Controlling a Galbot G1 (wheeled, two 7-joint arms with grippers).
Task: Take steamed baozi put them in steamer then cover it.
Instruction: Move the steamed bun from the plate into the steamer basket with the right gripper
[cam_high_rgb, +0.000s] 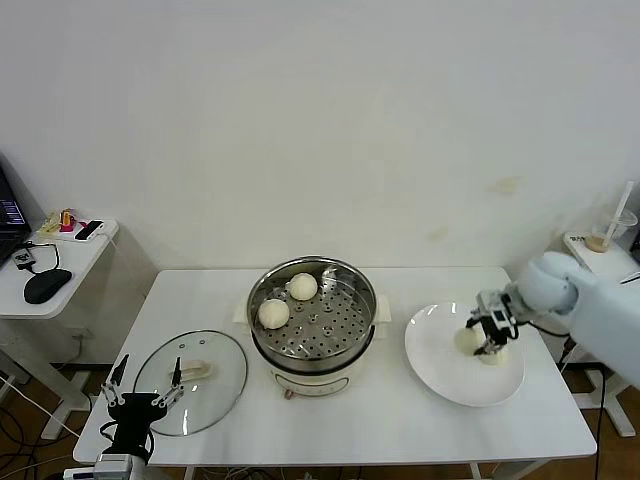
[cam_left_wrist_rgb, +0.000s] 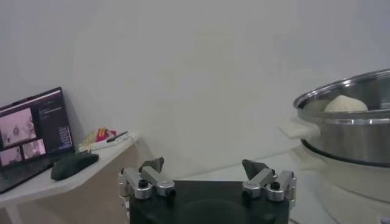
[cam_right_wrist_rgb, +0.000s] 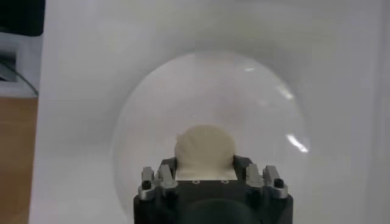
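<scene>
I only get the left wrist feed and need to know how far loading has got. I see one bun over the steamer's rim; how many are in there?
Observer: Two baozi in the steamer: one toward the back, one nearer the left.
Operator: Where is the right arm?
Observer: The right gripper is down over the white plate, shut on a baozi there.
Operator: Any more on that plate?
Observer: Yes, a second bun lies beside the gripped one.
Operator: And the cover?
Observer: The glass lid lies flat on the table, left of the steamer, near the open left gripper.
</scene>
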